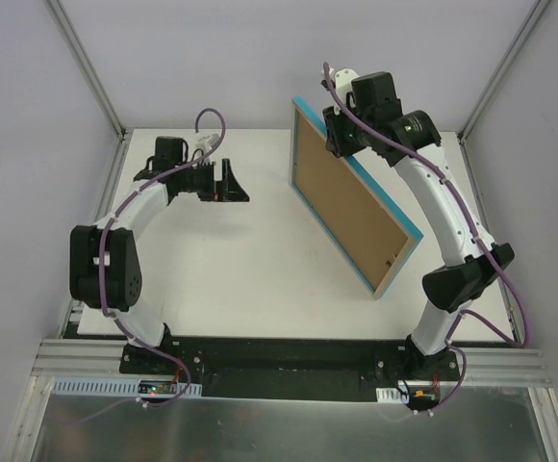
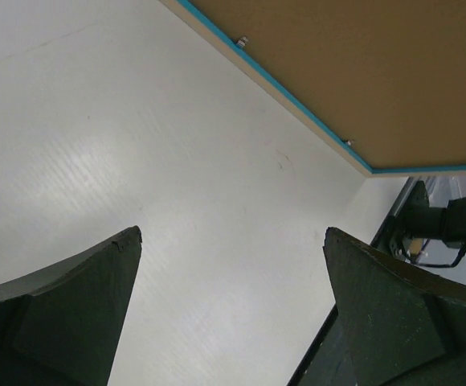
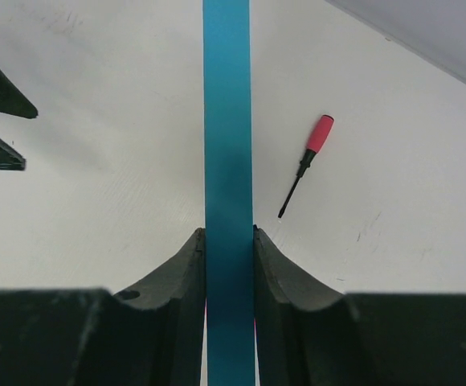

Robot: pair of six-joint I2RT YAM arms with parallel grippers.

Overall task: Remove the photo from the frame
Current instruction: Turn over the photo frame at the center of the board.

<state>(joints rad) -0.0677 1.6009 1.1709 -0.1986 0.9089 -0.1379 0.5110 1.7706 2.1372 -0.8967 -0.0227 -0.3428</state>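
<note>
Placement: frame (image 1: 351, 207) tilted on edge over the white table (image 1: 240, 279), brown back panel (image 2: 378, 72) facing the left arm.
Long axis: diagonal in the top view, far-left to near-right.
Right grip: right gripper (image 3: 229, 265) clenched on the frame's turquoise rim.
Left grip: left gripper (image 1: 236, 183) released and empty — the frame lies to its right, apart.
Nearer free arm: left.
Contents: photo not visible, judged to be behind the panel.
Materials: matte fibreboard, pale wood rim, small metal tabs (image 2: 348, 142) along the edge.
Loose item: red-handled screwdriver (image 3: 305, 165) on the table — front side.
</note>
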